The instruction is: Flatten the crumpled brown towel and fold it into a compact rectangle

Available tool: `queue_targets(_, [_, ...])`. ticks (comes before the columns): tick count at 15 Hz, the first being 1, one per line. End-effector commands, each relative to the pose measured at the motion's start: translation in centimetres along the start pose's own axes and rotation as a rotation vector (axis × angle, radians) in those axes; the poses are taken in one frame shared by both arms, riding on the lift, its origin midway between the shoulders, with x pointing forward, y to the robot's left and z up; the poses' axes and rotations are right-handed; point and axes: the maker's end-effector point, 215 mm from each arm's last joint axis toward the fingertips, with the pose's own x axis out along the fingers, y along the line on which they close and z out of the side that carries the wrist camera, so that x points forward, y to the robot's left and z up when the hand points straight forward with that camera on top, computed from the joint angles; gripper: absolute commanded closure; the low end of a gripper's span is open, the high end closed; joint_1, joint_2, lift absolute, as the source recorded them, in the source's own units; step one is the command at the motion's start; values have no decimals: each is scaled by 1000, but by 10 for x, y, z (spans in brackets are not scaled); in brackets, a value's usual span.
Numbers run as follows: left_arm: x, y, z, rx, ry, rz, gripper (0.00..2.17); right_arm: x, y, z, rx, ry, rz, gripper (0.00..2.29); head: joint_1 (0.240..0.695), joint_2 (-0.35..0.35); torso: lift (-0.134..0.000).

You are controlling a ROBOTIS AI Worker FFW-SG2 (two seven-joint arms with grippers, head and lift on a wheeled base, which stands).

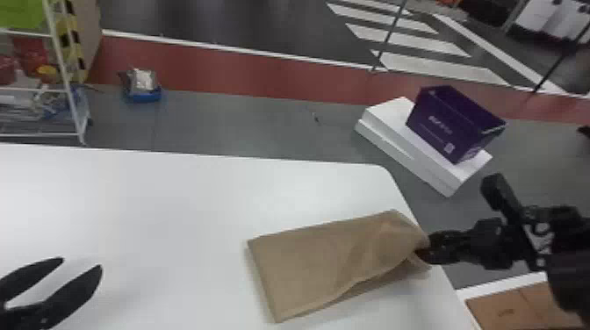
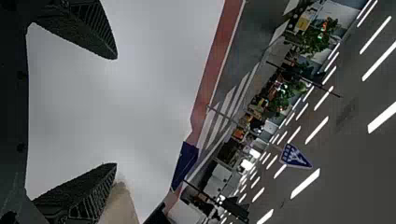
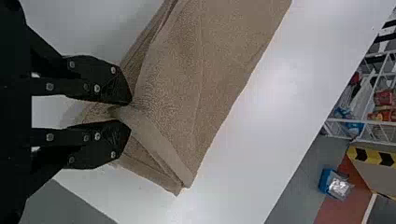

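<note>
Brown towel [image 1: 316, 263] is largely flattened and apparently part-folded at 5 o'clock in head view — its near-edge end is pinched by right gripper [image 3: 130, 112], left gripper [image 1: 82, 263] is spread wide at 8 — compacting folds and smoothing are left.

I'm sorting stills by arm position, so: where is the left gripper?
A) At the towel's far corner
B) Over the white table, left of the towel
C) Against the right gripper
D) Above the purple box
B: the head view shows the left gripper, its fingers apart, over the white table, well left of the brown towel.
</note>
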Motion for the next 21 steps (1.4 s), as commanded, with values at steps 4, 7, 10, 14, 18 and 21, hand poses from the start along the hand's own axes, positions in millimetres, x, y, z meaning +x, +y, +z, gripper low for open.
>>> queue_targets(4, [-2, 3, -1, -5, 0, 5, 60, -46, -40, 26, -21, -125, -74, 83, 695, -350, -124])
queue_targets(7, [-1, 3, -1, -6, 1, -1, 60, -44, -42, 28, 3, -167, -59, 100, 695, -350, -124])
queue_targets(10, [-1, 4, -3, -10, 3, 0, 60, -3, -15, 23, -1, -127, 12, 380, 695, -350, -124])
queue_targets(14, [-4, 8, -4, -14, 4, 6, 60, 10, -8, 1, 37, -78, 25, 296, 695, -350, -124])
queue_targets(18, [1, 9, -5, -22, 5, -1, 60, -17, -21, -32, 135, -58, -20, 232, 695, -350, -124])
queue_targets(21, [3, 10, -5, -25, 5, -4, 60, -16, -22, -51, 191, -70, -2, 235, 695, -350, -124])
